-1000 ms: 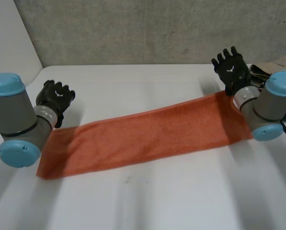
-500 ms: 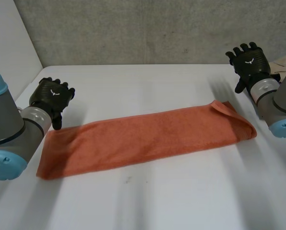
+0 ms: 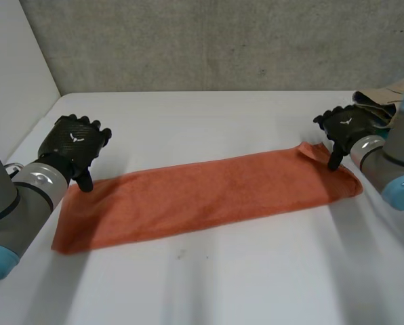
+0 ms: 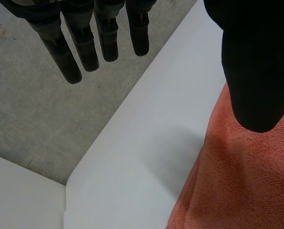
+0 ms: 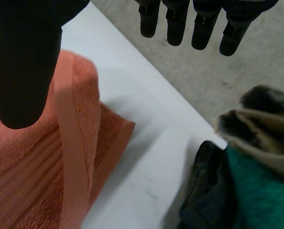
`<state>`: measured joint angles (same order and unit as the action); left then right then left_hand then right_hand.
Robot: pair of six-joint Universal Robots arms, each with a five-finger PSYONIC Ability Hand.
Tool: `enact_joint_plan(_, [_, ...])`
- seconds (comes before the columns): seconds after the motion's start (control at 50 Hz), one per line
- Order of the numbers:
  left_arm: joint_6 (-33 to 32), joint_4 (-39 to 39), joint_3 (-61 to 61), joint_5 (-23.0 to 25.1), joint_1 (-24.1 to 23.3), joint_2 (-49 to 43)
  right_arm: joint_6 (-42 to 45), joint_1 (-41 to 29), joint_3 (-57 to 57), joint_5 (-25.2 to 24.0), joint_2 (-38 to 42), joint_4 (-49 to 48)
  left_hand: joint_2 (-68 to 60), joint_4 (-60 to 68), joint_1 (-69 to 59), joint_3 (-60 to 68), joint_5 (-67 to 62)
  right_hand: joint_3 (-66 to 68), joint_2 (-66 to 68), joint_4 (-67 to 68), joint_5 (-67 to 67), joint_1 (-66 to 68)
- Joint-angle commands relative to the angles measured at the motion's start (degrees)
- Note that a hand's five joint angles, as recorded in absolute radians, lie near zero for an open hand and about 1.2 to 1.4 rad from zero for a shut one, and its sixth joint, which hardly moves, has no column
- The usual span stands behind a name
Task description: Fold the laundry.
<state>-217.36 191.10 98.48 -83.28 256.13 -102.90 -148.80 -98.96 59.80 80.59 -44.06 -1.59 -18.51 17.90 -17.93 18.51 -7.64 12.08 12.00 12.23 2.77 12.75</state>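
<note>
An orange towel (image 3: 202, 196), folded into a long strip, lies flat across the white table (image 3: 209, 115). My left hand (image 3: 73, 142) hovers at the strip's left end, its thumb pointing down at the far corner there. In the left wrist view its fingers (image 4: 89, 43) hang straight over the table edge and its thumb (image 4: 258, 71) is over the towel (image 4: 247, 181), holding nothing. My right hand (image 3: 348, 126) is at the right end. Its fingers (image 5: 180, 24) are straight and its thumb (image 5: 23, 62) is above the turned-up corner of the towel (image 5: 75, 157).
A heap of other laundry (image 3: 385, 101) lies at the table's far right, just beyond my right hand: beige cloth (image 5: 261, 129), green cloth (image 5: 256, 200) and dark cloth (image 5: 204, 191). A grey wall (image 3: 209, 40) runs along the far edge, and a white panel stands at the left.
The towel's far right corner has turned up. My right hand swung out, then came down to the towel's right end. My left hand moved slightly nearer its left end.
</note>
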Motion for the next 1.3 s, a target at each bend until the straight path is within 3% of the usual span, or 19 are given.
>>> enact_joint_plan(0.02, [-0.08, 1.47, -0.04, -0.13, 0.25, -0.37, 0.35, -0.09, -4.43, 2.1, 7.93, -11.57, -0.96, 1.57, -1.54, 0.96, -1.83, -2.08, -2.0, -2.23, -2.77, -2.75])
enact_joint_plan(0.1, [-0.08, 1.65, 0.22, -0.13, -0.02, -0.37, 2.54, -0.44, -4.96, 5.18, 10.92, -21.85, -1.12, 1.73, -1.7, 1.12, -2.0, -2.08, -2.0, -2.23, -2.77, -2.75])
enact_joint_plan(0.2, [-0.08, 1.65, 0.93, -0.13, 0.07, -0.37, 11.23, -0.88, -2.68, 7.21, 11.54, -32.48, -1.12, 1.73, -1.7, 1.12, -2.0, -2.08, -2.0, -2.23, -2.77, -2.75])
enact_joint_plan(0.32, [-0.08, 1.73, 1.19, -0.13, 0.51, -0.02, 12.31, -2.9, 1.71, 6.94, 6.98, -33.48, -1.13, 1.74, -1.7, 1.13, -2.0, -2.08, -2.0, -2.23, -2.77, -2.75])
enact_joint_plan(0.48, [0.01, 1.65, 1.63, -0.13, 0.42, 1.91, 7.39, -2.73, 11.82, 5.54, -6.46, -25.4, -0.96, 1.57, -1.54, 0.96, -1.83, -2.08, -2.0, -2.23, -2.77, -2.75])
enact_joint_plan(0.58, [0.97, 1.73, 1.9, 0.04, 0.16, 3.49, 3.88, -2.2, 15.78, 0.54, -13.58, -8.13, -0.79, 1.4, -1.37, 0.79, -1.66, -1.7, -1.62, -1.85, -2.39, -2.37])
enact_joint_plan(0.74, [6.42, 1.73, 1.54, 2.68, -0.02, 4.9, 4.31, 5.79, 16.58, -6.49, -15.0, 13.36, -0.79, 1.4, -1.37, 0.79, -1.66, 6.42, 6.49, 6.27, 5.73, 5.75])
enact_joint_plan(0.92, [10.03, 2.0, 1.63, 4.62, -0.28, 5.17, 7.29, 11.07, 15.61, -15.2, -11.85, 12.67, -0.79, 1.4, -1.37, 0.79, -1.66, 7.09, 7.16, 6.94, 6.39, 6.41])
enact_joint_plan(1.16, [9.94, 3.58, 2.16, 4.62, -0.46, 5.08, 9.32, 11.16, 14.73, -15.38, -4.9, 6.78, -0.96, 1.57, -1.54, 0.96, -1.83, 17.01, 17.08, 16.85, 16.31, 16.33])
enact_joint_plan(1.2, [10.03, 3.67, 2.25, 4.62, -0.46, 5.08, 9.32, 11.16, 14.47, -15.2, -3.84, 5.55, -0.96, 1.57, -1.54, 0.96, -1.83, 27.38, 27.46, 27.23, 26.69, 26.71])
enact_joint_plan(1.26, [9.94, 3.67, 2.25, 4.62, -0.46, 5.08, 9.23, 11.33, 14.03, -14.33, -3.84, 1.79, -0.96, 1.57, -1.54, 0.96, -1.83, 67.81, 67.88, 67.66, 67.11, 67.14])
enact_joint_plan(1.3, [9.94, 3.58, 2.34, 4.53, -0.46, 5.17, 8.71, 11.77, 15.07, -12.31, -4.37, -0.68, -0.96, 1.57, -1.54, 0.96, -1.83, 67.92, 68.0, 67.77, 67.23, 67.25])
